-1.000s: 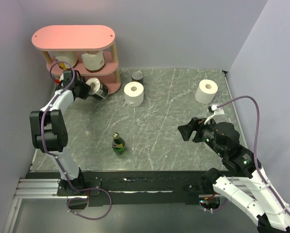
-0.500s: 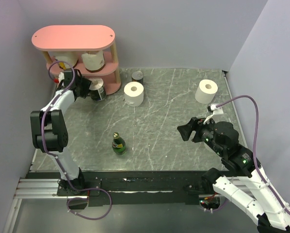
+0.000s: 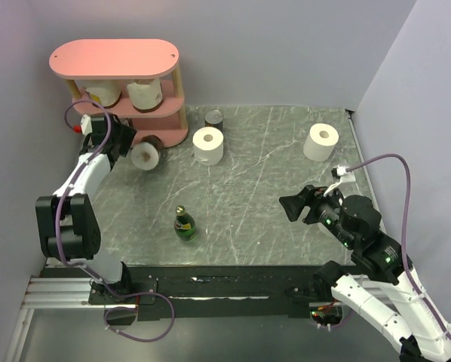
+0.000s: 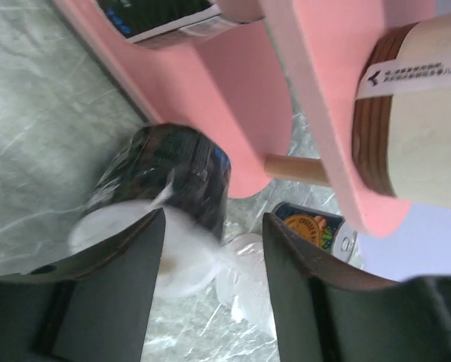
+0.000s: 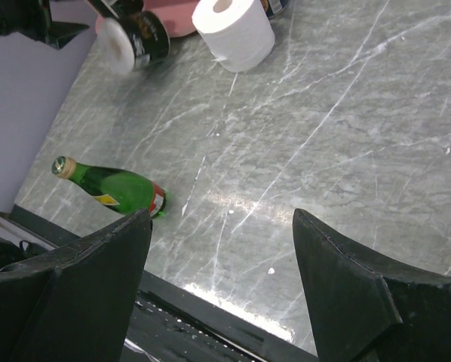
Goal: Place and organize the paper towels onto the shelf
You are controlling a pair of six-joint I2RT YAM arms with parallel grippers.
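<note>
a dark-wrapped paper towel roll (image 3: pixel 146 154) is seen on its side just before the bottom board of the pink shelf (image 3: pixel 114 59), ungrasped beyond the spread fingers of the left gripper (image 4: pixel 214 217), while the right gripper (image 5: pixel 222 215) is held agape well apart from the shelf.

The dark-wrapped roll (image 4: pixel 165 177) is smeared by motion blur. Its print is unreadable, and I cannot tell whether it touches the left gripper (image 4: pixel 214 219). The tin can (image 4: pixel 312 226) is partly hidden behind a gripper finger, and the picture's right edge cuts off the cream roll (image 4: pixel 429 113).
</note>
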